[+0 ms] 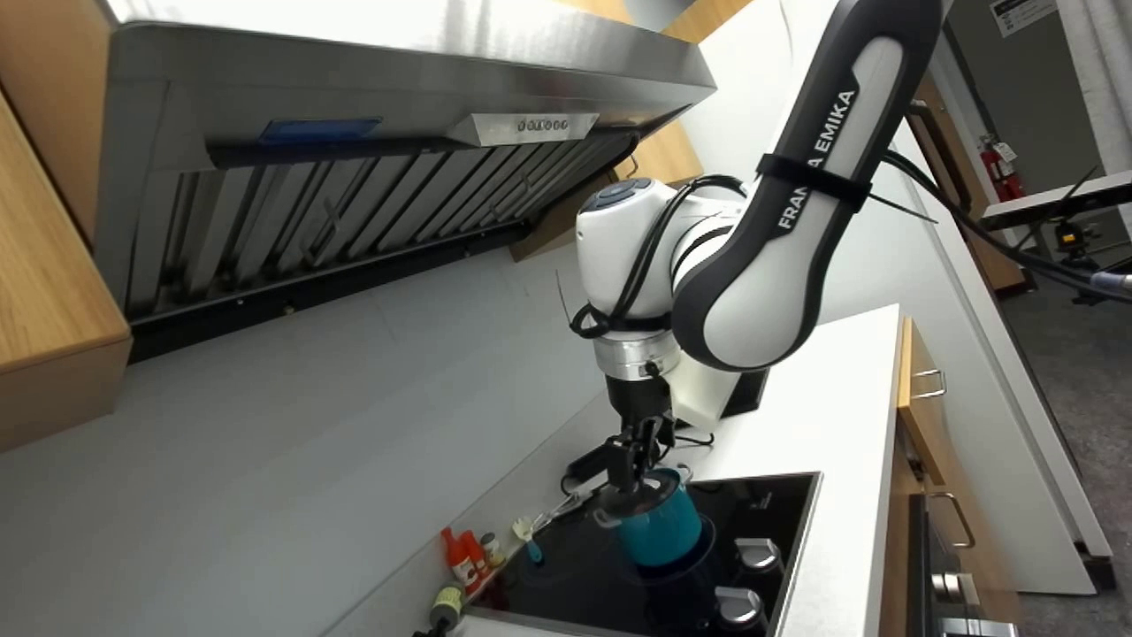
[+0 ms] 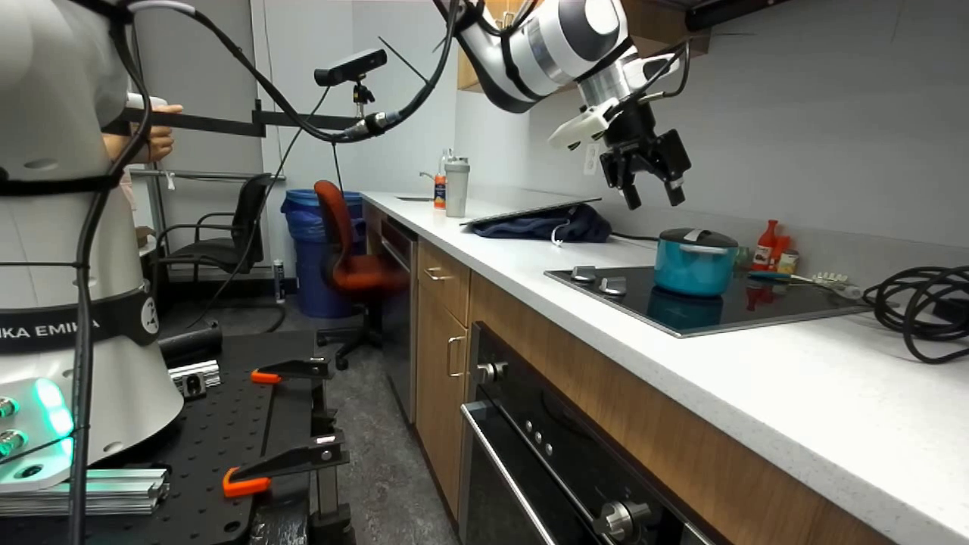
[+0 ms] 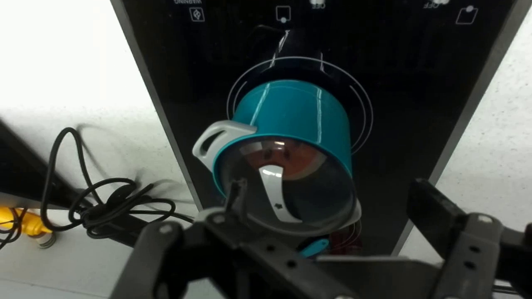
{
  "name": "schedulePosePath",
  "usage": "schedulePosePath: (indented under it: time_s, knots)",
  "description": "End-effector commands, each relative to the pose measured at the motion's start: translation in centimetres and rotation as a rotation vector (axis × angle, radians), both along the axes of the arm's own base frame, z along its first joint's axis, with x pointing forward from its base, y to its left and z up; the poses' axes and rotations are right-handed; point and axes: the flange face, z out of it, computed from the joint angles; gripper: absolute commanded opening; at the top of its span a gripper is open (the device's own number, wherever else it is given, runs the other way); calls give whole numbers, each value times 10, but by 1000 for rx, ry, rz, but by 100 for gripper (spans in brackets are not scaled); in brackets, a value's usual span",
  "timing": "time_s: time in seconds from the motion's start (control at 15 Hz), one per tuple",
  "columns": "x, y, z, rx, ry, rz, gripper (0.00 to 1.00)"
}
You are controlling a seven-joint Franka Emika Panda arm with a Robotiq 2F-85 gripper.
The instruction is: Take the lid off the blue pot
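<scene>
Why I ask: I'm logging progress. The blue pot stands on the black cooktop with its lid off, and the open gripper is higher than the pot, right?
Not quite: the lid is on the blue pot, as the wrist view shows. The rest holds: pot on the black cooktop, open gripper higher up.

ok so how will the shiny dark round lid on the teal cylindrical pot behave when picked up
The shiny dark round lid is probably stiff, given its smooth, even edge. Its glossy face may be slippery, so the pale grey curved handle is likely the surer hold. It might tip if gripped off centre, since that handle is one narrow strip.
</scene>
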Motion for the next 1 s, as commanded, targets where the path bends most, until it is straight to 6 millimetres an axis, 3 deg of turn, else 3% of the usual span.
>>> schedulePosePath:
  time_s: [0.0,0.73,0.87,0.93]
  knots:
    - [17,1,-7,14,-45,-42,98]
    - [44,10,-16,17,-115,-138,97]
    - [47,11,-17,15,-124,-160,100]
    - [38,7,-17,26,-80,-140,99]
